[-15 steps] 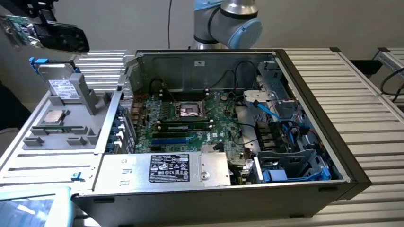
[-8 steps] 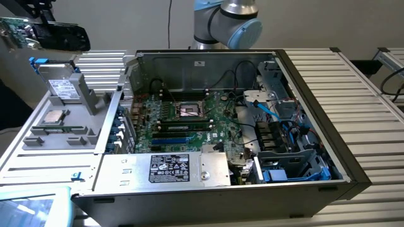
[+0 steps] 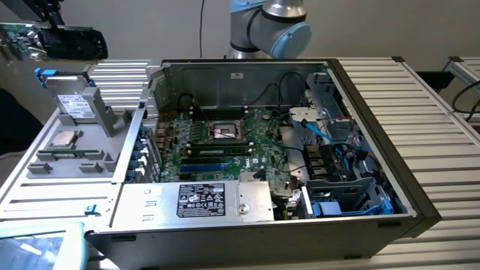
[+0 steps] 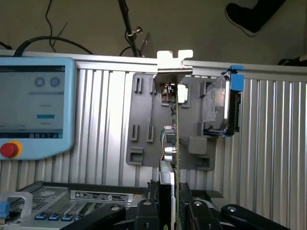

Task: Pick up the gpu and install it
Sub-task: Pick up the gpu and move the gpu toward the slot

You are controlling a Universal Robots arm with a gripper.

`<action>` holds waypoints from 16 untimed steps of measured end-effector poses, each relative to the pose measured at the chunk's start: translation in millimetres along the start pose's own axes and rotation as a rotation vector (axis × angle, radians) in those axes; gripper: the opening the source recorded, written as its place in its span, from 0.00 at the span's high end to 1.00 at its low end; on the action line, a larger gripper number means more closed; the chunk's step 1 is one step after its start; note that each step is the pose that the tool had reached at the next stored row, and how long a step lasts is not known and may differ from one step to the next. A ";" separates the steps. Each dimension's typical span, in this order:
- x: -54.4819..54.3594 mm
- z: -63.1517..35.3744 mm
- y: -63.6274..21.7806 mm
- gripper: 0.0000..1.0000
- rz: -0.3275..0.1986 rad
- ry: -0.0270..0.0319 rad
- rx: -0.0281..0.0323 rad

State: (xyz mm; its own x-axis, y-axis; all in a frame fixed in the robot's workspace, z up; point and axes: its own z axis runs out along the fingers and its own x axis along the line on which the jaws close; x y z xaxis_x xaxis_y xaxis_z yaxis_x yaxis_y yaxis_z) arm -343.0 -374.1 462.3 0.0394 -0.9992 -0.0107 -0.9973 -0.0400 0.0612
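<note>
**Graphics card gripped in the air over the parts tray**

The gripper (image 4: 171, 212) is clamped on the gpu (image 3: 71, 44). In the wrist view, one dark finger (image 4: 145, 216) sits on each side of the card's near edge, closed narrowly against its two faces.

In the exterior view, the card hangs high at the exterior view's upper left. It is above the far end of the grey parts tray (image 3: 45, 169) and well apart from the open computer case (image 3: 375, 169). From there it shows a rounded black cooler shroud, with a strip of green circuit board and small components on the side toward the exterior view's left.

The wrist view shows the card edge-on as a thin green board line with metal parts beside it. It ends in a bright silver bracket (image 4: 173, 62) with a notched, bent tab at the end farthest from the fingers.

Beyond the card lies the tray, where a hard drive (image 4: 218, 108) with a blue clip stands on edge in its slot. The card touches neither the tray nor the drive.

In the case, the green motherboard (image 3: 217, 152) lies exposed beside a silver, black-labelled power supply (image 3: 195, 199). A teach pendant (image 4: 33, 105) with a lit screen and a red stop button lies on the slatted aluminium table (image 3: 435, 112) next to the tray.
</note>
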 end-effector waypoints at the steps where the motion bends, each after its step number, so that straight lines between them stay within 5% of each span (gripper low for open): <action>1: 0.0 0.0 0.0 0.72 0.000 0.0000 0.0000; 4: -0.1 0.0 -0.4 0.72 -0.001 0.0001 0.0027; 10: 0.4 -0.6 -9.8 0.72 -0.004 0.0016 0.0376; 16: 1.5 -1.6 -27.4 0.72 -0.005 0.0022 0.0535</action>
State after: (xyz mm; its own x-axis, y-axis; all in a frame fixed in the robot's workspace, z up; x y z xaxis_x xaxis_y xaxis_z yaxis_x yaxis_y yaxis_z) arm -315.5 -374.5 462.2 0.0444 -0.9990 -0.0087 -0.9990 -0.0445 0.0077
